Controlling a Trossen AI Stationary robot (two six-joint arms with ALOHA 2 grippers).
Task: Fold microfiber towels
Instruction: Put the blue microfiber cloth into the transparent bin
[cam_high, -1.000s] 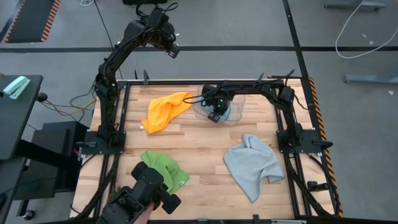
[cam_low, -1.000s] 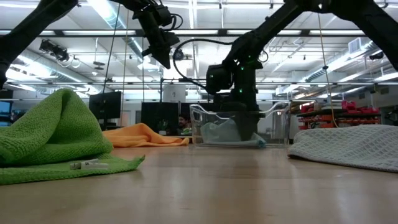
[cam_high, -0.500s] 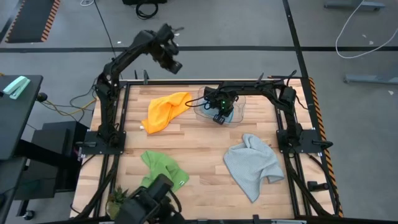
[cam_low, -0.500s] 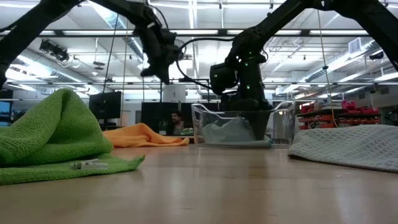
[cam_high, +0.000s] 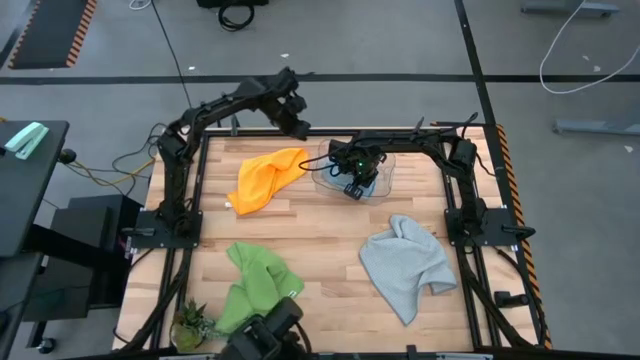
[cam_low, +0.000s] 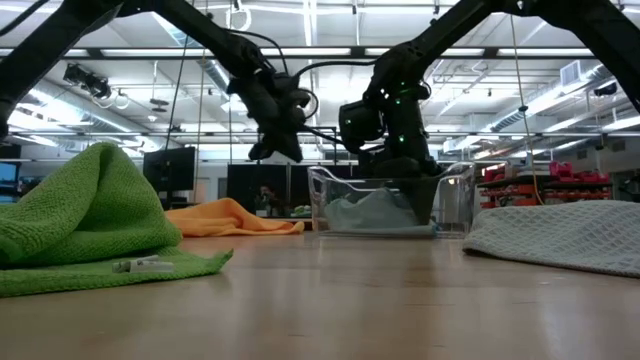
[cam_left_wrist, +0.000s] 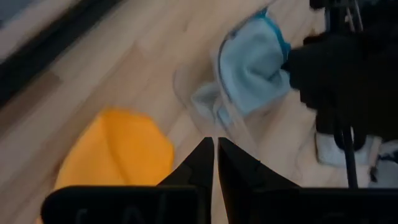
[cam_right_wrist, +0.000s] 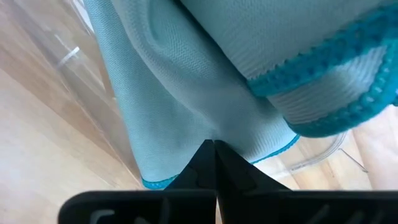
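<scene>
A light blue towel (cam_high: 372, 177) lies bunched in a clear plastic bin (cam_high: 386, 190) at the table's far middle. My right gripper (cam_high: 350, 188) reaches into the bin and is shut on the towel (cam_right_wrist: 205, 74). My left gripper (cam_high: 298, 127) is shut and empty, in the air over the table's far edge, left of the bin; its wrist view shows the closed fingers (cam_left_wrist: 215, 149). A yellow-orange towel (cam_high: 265, 178) lies crumpled at the far left, a bright green one (cam_high: 258, 282) at the near left and a light grey one (cam_high: 405, 265) at the near right. My right gripper pinches a fold of the light blue towel (cam_right_wrist: 214, 134) between its two fingertips, inside the bin. The fingers come slanting down from above. The towel lies bunched on the bin's floor, slack.
A dark object (cam_high: 265, 340) and a small green plant-like thing (cam_high: 190, 322) show at the table's near edge. Bare wood lies in the table's middle (cam_high: 320, 235). The black frame rails (cam_high: 190, 200) run along both sides.
My left arm has swung down from high behind the table toward the far edge and rightward, nearer the bin. My right gripper has shifted a little toward the table's right, and the bin has slid with it. The dark object at the near edge has drawn back, uncovering the green towel.
</scene>
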